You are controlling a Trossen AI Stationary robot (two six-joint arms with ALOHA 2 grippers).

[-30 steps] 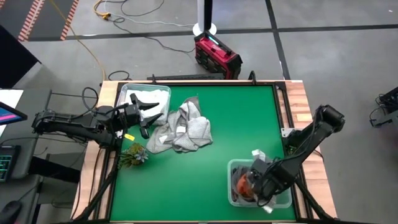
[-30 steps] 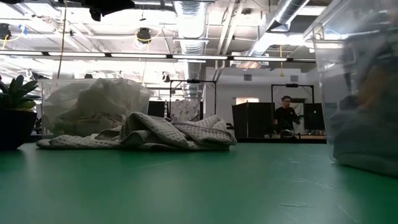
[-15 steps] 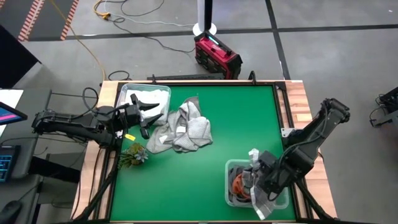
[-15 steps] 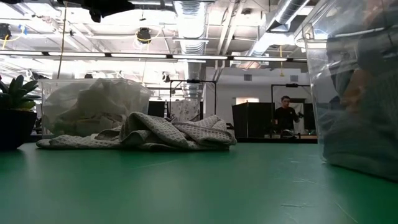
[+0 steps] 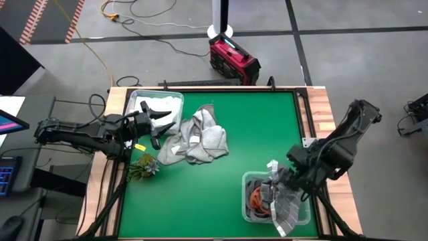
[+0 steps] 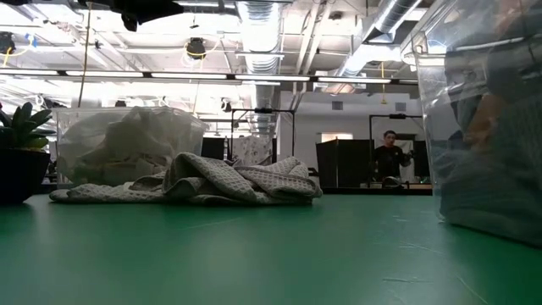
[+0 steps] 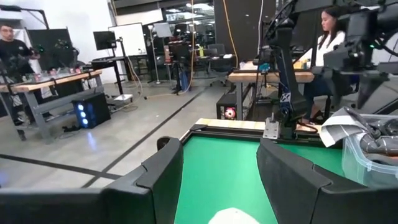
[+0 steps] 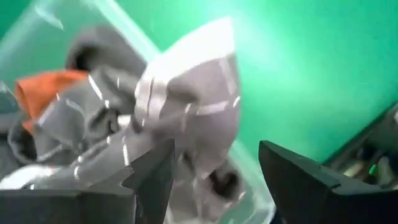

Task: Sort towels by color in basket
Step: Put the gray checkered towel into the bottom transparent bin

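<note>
High view: right gripper [image 5: 289, 179] jaws open, lifted off clear plastic bin [image 5: 249, 182], grey checked towel [image 5: 286, 209] now draped over rim. Light grey towels [image 5: 195, 137] remain mid-worktop; left gripper [image 5: 162, 120] open, waiting nearby.

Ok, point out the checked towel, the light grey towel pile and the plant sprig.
checked towel [image 5: 286, 209], high view, on the part draped over the bin's rim.
light grey towel pile [image 5: 200, 139], high view, middle of the heap.
plant sprig [image 5: 144, 165], high view, its leaves.
</note>
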